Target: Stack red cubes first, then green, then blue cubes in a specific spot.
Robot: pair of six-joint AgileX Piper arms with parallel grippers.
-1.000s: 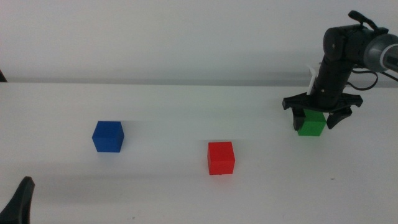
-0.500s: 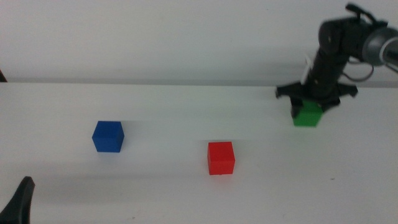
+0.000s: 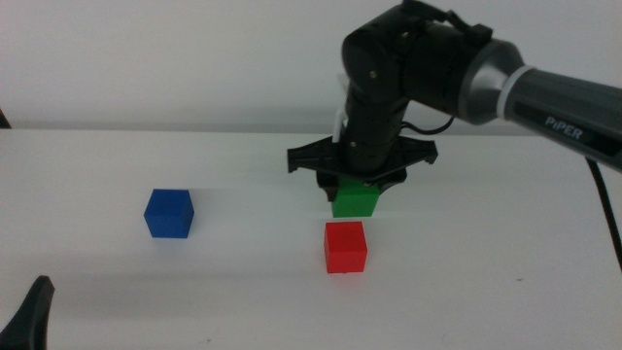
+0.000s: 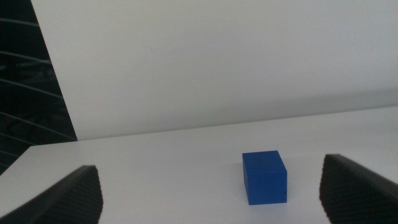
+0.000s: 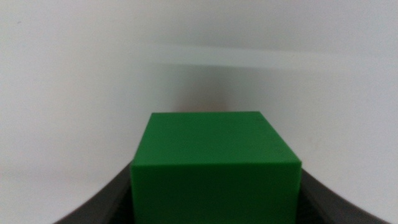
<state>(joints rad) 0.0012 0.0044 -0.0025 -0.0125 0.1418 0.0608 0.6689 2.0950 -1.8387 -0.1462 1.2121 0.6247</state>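
The red cube (image 3: 345, 246) sits on the white table near the middle. Just above and behind it hangs the green cube (image 3: 355, 198), held off the table by my right gripper (image 3: 356, 185), which is shut on it; the cube (image 5: 216, 165) fills the right wrist view between the dark jaws. The blue cube (image 3: 169, 213) rests on the table at the left and also shows as the blue cube (image 4: 265, 177) in the left wrist view. My left gripper (image 4: 211, 193) waits low at the table's front left corner, open, with the blue cube ahead of it.
The right arm (image 3: 505, 83) reaches in from the right, high over the table. A black cable (image 3: 607, 214) hangs at the right edge. The white wall meets the table's far edge (image 3: 194, 129).
My right gripper has carried the green cube from the far right of the table leftward to just above and behind the red cube. The red cube, blue cube and left gripper have not moved.
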